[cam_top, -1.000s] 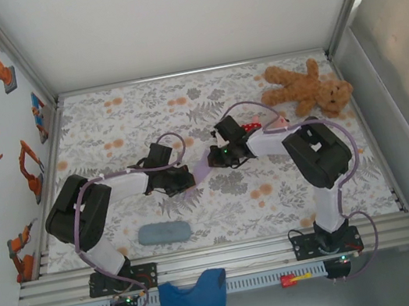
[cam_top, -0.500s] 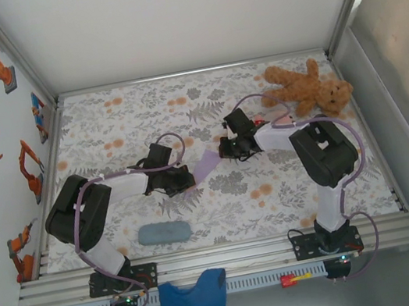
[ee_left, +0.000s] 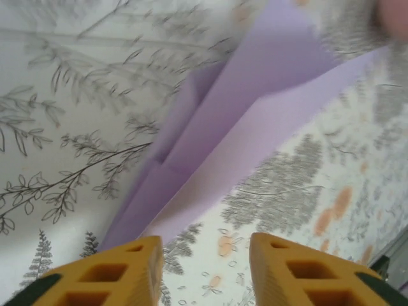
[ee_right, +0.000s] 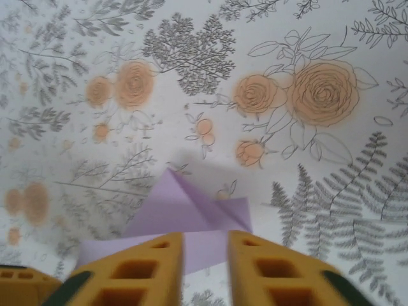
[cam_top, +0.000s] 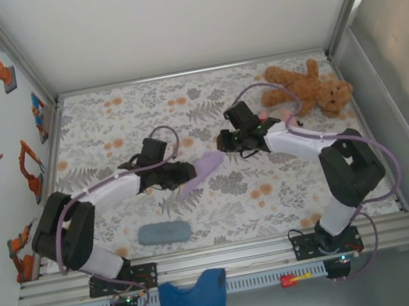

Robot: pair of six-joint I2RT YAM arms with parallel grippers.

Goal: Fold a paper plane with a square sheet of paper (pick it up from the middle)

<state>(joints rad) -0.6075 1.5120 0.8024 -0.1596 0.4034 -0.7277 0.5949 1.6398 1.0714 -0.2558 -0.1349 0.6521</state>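
The paper plane [cam_top: 201, 169] is a slim, creased, pale lavender shape lying on the flowered table cloth between the two grippers. My left gripper [cam_top: 189, 171] is at its left end. In the left wrist view the paper plane [ee_left: 255, 121] lies just ahead of the left gripper [ee_left: 205, 248], whose yellow fingers [ee_left: 121, 271] stand open over bare cloth. My right gripper [cam_top: 221, 144] is at the paper's upper right end. In the right wrist view the right gripper [ee_right: 205, 237] is open, and the paper plane [ee_right: 182, 207] shows flat through the narrow gap.
A brown teddy bear [cam_top: 306, 87] lies at the back right, close to the right arm. A grey-blue oblong pad [cam_top: 164, 232] rests near the front left. A blue cloth piece [cam_top: 193, 304] hangs over the front rail. Metal frame walls enclose the table.
Both grippers were shut on the paper and have opened. The paper has stayed on the cloth. Both arms have stretched out, the right elbow swinging right and the left elbow swinging left.
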